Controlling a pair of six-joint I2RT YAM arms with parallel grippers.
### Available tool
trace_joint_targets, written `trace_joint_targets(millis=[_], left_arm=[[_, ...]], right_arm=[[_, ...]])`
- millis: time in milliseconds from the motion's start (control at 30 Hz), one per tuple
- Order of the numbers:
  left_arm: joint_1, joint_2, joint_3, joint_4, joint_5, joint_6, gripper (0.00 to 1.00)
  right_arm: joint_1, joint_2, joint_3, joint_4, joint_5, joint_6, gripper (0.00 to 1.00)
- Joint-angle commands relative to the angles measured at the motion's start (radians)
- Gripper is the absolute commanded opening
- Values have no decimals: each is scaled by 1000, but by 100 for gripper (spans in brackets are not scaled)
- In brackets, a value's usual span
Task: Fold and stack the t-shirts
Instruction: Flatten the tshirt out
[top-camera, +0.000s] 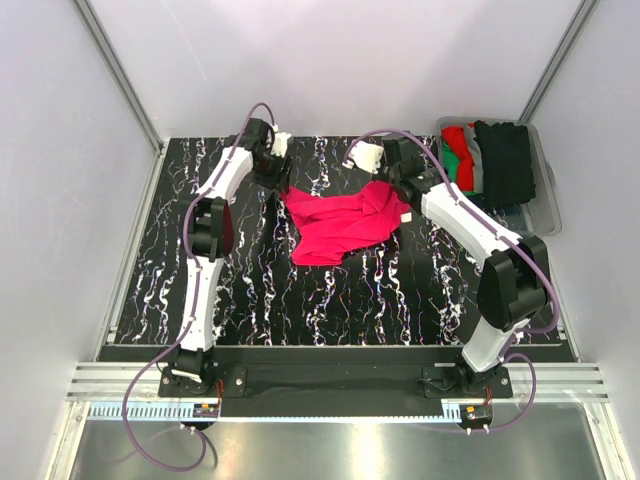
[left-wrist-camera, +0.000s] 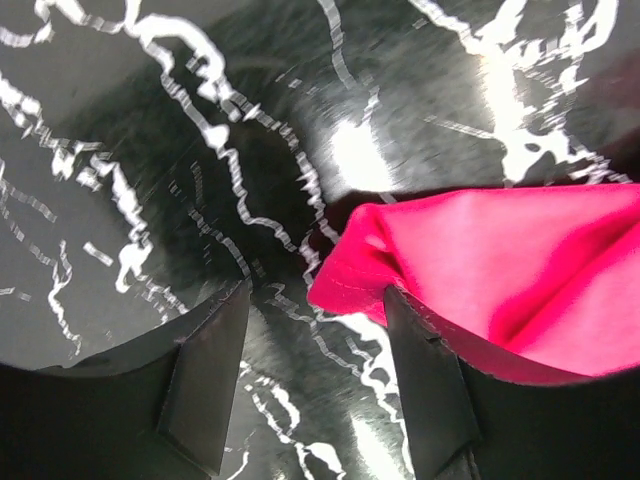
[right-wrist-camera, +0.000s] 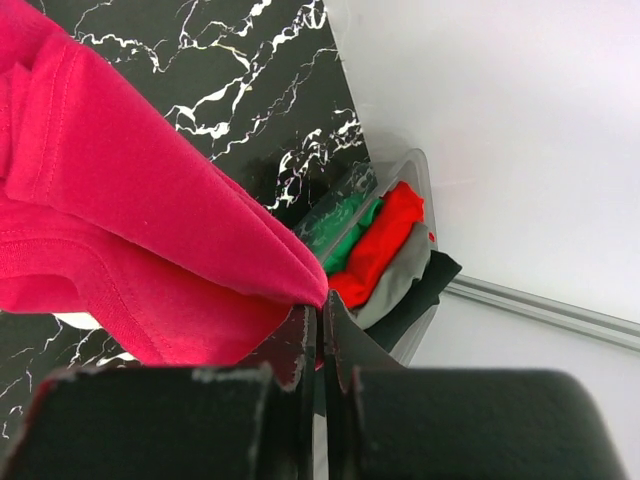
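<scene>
A bright pinkish-red t-shirt (top-camera: 338, 227) lies crumpled at the far middle of the black marbled table (top-camera: 330, 300). My left gripper (top-camera: 274, 178) is open at the shirt's far left corner; in the left wrist view (left-wrist-camera: 316, 305) the cloth's corner (left-wrist-camera: 345, 285) lies between the fingers, against the right one (left-wrist-camera: 425, 385). My right gripper (top-camera: 400, 192) is shut on the shirt's right edge (right-wrist-camera: 300, 285) and holds it lifted. A small white label (top-camera: 407, 217) shows near it. Folded red, green, grey and black t-shirts (top-camera: 490, 160) sit in a bin at the far right.
The clear plastic bin (top-camera: 545, 200) stands at the table's far right corner, also seen in the right wrist view (right-wrist-camera: 390, 200). White walls close in the back and sides. Aluminium rails run along the near edge (top-camera: 340, 380).
</scene>
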Motion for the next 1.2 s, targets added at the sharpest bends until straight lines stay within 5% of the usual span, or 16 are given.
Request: trace_joint_targets(millis=[0, 200, 300, 400, 667, 1000, 1167], left_arm=[[-7, 11, 64, 23, 27, 8, 61], [-8, 6, 45, 19, 45, 15, 57], [-8, -2, 27, 14, 70, 24, 37], [-10, -11, 15, 14, 85, 35, 0], [2, -144, -62, 8, 76, 70, 0], [10, -778, -300, -26, 32, 119, 0], [12, -961, -349, -69, -49, 222, 0]], right_arm=[[-7, 8, 49, 7, 21, 14, 0], [-7, 25, 67, 6, 18, 20, 0], [-7, 27, 70, 6, 18, 21, 0], [-8, 25, 70, 7, 18, 32, 0], [-17, 22, 90, 9, 5, 57, 0], [-63, -22, 279, 4, 54, 233, 0], [-63, -140, 271, -5, 24, 299, 0]])
